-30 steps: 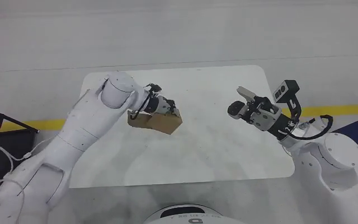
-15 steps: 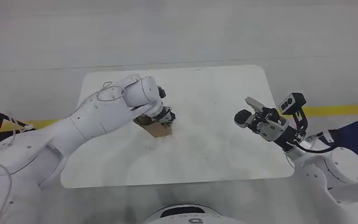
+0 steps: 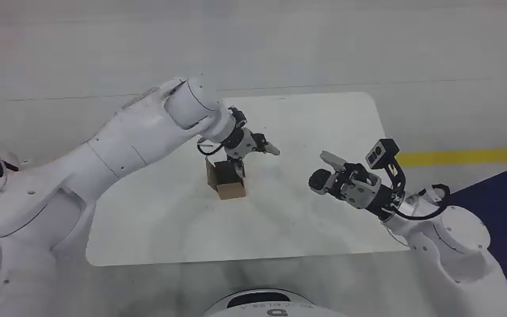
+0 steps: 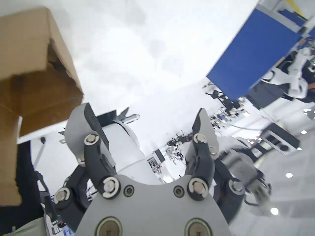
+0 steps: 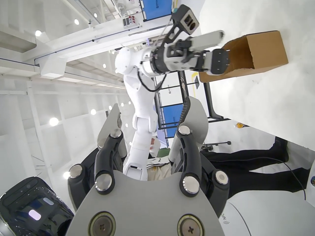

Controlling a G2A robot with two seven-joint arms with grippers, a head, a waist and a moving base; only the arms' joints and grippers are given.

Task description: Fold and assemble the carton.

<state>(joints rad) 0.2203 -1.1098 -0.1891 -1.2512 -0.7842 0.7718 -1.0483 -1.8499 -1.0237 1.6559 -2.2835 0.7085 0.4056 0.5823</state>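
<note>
item 1: white rectangular table with rounded corners [image 3: 317, 127]. smooth top, which bears the carton.

item 2: small brown cardboard carton [image 3: 228, 181]. stands on the table, left of centre, as an open-ended sleeve with its mouth turned up and away from the tabletop [image 5: 265, 50]; the rim at the mouth looks ragged and not yet folded shut. one end flap shows loose beside a side wall [image 4: 29, 62]. handling, as judged: light; thin board, stiff across each panel but weak along the creases; likely to slide on the smooth top and to crush under a hard pinch. best held by a wall close to a corner, or by a flap close to its crease, with the opposite wall braced.

item 3: left gripper [image 3: 255, 157]. just above and to the far right of the carton's mouth; fingers spread wide with nothing between them [image 4: 144, 114]. one finger lies just beside the carton's edge; contact cannot be told.

item 4: right gripper [image 3: 321, 169]. over the near right part of the table, well apart from the carton; fingers apart, empty [image 5: 151, 104].
</note>
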